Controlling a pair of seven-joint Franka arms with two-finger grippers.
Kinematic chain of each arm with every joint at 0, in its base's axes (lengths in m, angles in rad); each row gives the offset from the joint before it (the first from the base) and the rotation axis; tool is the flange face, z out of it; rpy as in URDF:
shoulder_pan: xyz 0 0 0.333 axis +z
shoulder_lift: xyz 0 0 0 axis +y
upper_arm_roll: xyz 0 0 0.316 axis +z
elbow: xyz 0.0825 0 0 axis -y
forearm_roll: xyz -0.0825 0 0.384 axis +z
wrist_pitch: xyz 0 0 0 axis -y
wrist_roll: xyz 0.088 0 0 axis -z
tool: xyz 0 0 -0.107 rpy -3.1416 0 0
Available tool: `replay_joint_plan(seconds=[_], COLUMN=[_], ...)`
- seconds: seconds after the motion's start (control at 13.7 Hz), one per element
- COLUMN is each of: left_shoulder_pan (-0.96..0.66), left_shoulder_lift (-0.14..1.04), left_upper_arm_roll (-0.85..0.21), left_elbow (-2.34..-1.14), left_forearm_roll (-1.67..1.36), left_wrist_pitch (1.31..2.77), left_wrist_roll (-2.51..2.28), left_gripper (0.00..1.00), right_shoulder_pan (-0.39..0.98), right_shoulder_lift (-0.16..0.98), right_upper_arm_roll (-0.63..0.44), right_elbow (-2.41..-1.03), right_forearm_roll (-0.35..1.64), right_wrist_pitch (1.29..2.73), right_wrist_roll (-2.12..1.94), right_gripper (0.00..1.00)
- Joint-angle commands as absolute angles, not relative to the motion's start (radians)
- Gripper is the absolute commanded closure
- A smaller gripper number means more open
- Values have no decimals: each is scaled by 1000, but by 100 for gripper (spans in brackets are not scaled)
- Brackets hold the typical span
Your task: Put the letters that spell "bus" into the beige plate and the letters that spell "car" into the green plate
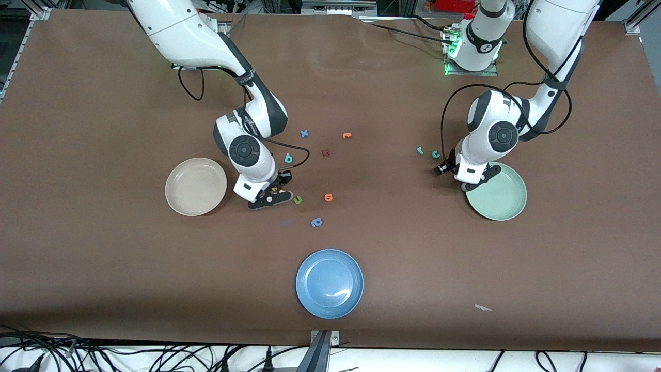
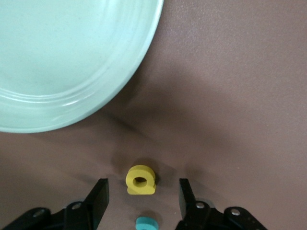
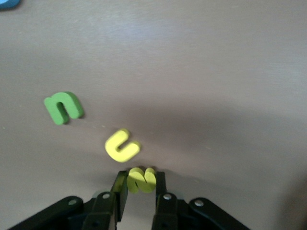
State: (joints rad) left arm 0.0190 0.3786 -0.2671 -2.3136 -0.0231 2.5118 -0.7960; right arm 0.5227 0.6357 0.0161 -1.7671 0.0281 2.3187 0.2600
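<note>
Blue plate [image 1: 329, 283], by the desk edge nearest the front camera; not part of the task, empty.

Blue-violet letter [image 1: 316, 222], olive-green "u" [image 1: 298, 199], orange letter [image 1: 328, 197]: decoys on the mid-desk, untouched.

Right gripper [image 1: 272, 195], low at the desk beside the beige plate [image 1: 195, 186]; clenched on the yellow "s" [image 3: 142, 179], pinched upright between the jaws. Yellow "u" [image 3: 122, 145] flat just beside it. Beige plate empty.

Left gripper [image 2: 143, 196], low at the desk by the green plate [image 1: 496, 192] rim; jaws apart, straddling the yellow "a" [image 2: 140, 180], apparently not touching it. Green plate empty.

Teal "b" [image 1: 288, 158], teal "c" [image 1: 436, 154], teal "r" [image 1: 420, 150], farther from the front camera; loose on the desk. Dark red and further orange and blue letters farther still, decoys.

Step in hand, as judged: first pick of each word. Next: lift and carry "s" over the beige plate, release; squeeze on "a", lift without tilting, shift over the green rim.
</note>
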Motion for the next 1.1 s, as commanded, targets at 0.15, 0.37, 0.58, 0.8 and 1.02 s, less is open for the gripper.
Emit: replay_joint_plan(seconds=[0.15,0.37,0.58,0.8,1.02], left_shoulder_pan=[17,17,17,17,31], left_shoulder_lift=[396,396,396,377,342], left_upper_arm_roll=[-270,-270,-270,-270,-268], left_elbow=[-2318,-2316,-2313,-2295,-2191], left_forearm_roll=[-55,-54,-54,-43,-43], left_wrist_pitch=[2546,2546,2545,2520,2351], left_wrist_roll=[-790,-787,-784,-769,-723], left_gripper=[42,67,82,92,96], right_shoulder_pan=[525,522,494,489,482], right_shoulder_lift=[485,456,456,472,488], right_upper_arm_roll=[-124,-224,-247,-249,-249], right_elbow=[-1793,-1834,-1933,-1951,-2012], right_forearm_roll=[32,38,43,43,43], right_wrist_pitch=[2097,2060,2170,2213,2317], right_wrist_roll=[142,-4,-51,-52,-52], right_gripper=[81,81,79,79,79])
